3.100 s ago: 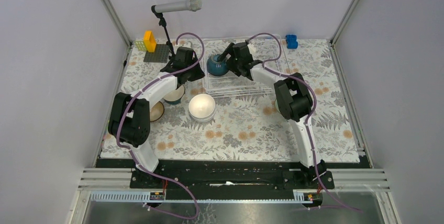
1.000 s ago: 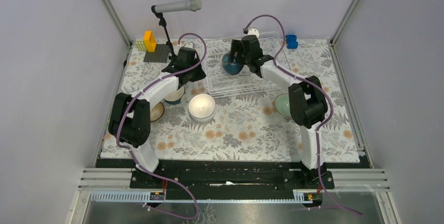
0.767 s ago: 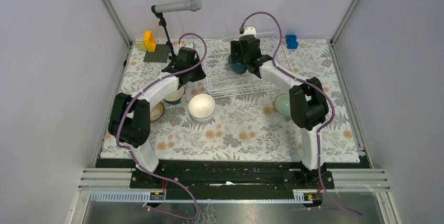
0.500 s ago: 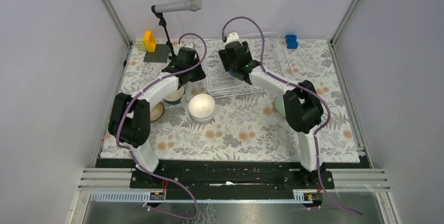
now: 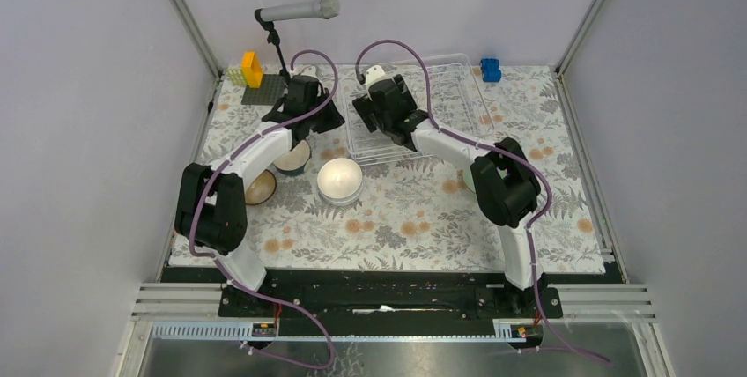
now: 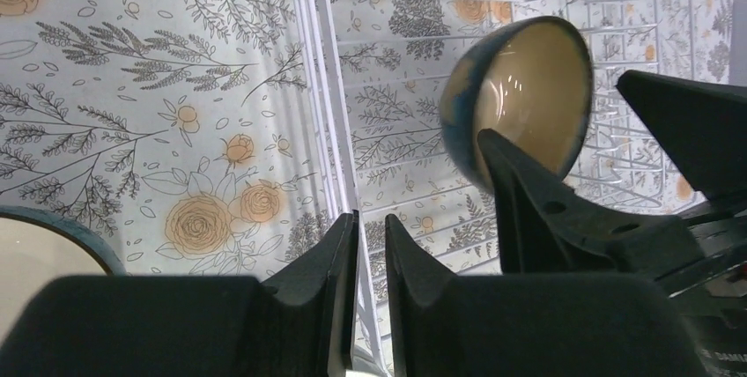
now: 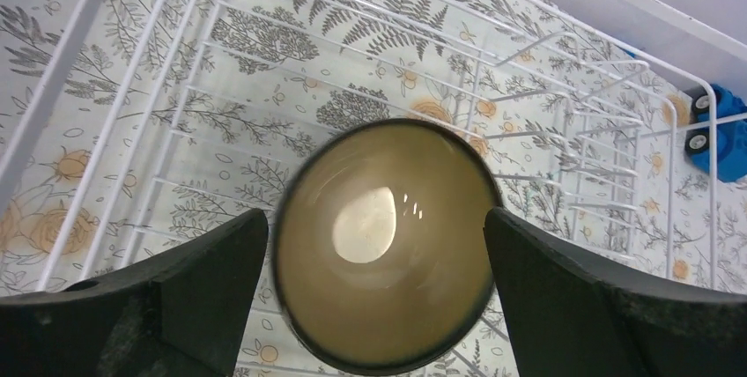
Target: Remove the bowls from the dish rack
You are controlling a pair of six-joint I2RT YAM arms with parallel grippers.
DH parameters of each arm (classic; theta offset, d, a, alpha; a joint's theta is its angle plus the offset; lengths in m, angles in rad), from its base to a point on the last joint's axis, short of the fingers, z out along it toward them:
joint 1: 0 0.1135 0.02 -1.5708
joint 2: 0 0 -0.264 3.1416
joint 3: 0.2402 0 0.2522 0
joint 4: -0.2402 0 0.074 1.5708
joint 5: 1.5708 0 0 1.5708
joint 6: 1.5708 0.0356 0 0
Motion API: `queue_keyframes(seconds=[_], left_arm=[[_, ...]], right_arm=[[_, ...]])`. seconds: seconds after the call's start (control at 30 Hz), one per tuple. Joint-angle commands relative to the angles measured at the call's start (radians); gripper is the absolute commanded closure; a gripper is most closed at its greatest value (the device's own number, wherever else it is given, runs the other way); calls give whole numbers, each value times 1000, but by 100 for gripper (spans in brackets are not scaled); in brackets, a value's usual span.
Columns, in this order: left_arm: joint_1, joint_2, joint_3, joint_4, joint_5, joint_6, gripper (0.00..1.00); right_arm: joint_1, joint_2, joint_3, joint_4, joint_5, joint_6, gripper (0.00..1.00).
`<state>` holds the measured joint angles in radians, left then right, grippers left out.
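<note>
The right gripper (image 7: 377,225) stands with its jaws spread wide and a teal bowl (image 7: 383,258) set squarely between them, its cream inside turned up towards the wrist camera. In that view the rim meets the finger on either side, yet from the left wrist a thin gap seems to show at the far finger, so the jaws are not pressing on the bowl, only flanking it. Below this gripper lies the dish rack (image 5: 449,104). Its white wire grid runs beneath and beyond the bowl, which sits tilted and a little blurred over the rack's left part. A blue block (image 7: 718,144) lies past the rack's rim, off to the right of the fingers. The left gripper (image 6: 370,223) hangs just outside the rack's left rim, its fingers drawn to a narrow slit with nothing in it — the rack's white rim and the floral cloth (image 6: 132,86) show beneath. A second teal bowl (image 6: 44,254) sits on the cloth down and to the left of those fingers. Seen from above, a white bowl (image 5: 340,179) and a brown bowl (image 5: 260,188) rest on the cloth nearer the arm bases than either gripper — the white one close by the rack's front left corner, the brown one well apart from it.
</note>
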<state>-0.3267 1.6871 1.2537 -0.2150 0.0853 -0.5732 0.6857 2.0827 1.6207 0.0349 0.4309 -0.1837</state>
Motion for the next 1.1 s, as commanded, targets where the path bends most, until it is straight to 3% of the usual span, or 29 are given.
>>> queue_keyframes(seconds=[0.0, 0.17, 0.43, 0.73, 1.07], left_arm=[[8, -47, -5, 56, 29, -8, 79], [8, -49, -4, 54, 33, -11, 78], [8, -78, -22, 55, 33, -9, 76], [8, -139, -51, 66, 27, -16, 71], [-15, -228, -122, 90, 11, -47, 66]], right_arm=[[-3, -35, 10, 9, -82, -3, 0], [-3, -38, 18, -12, -117, 18, 5], [-15, -75, 15, -20, -137, 119, 31], [-100, -78, 84, -188, -23, 449, 32], [-108, -23, 134, -282, 95, 566, 41]])
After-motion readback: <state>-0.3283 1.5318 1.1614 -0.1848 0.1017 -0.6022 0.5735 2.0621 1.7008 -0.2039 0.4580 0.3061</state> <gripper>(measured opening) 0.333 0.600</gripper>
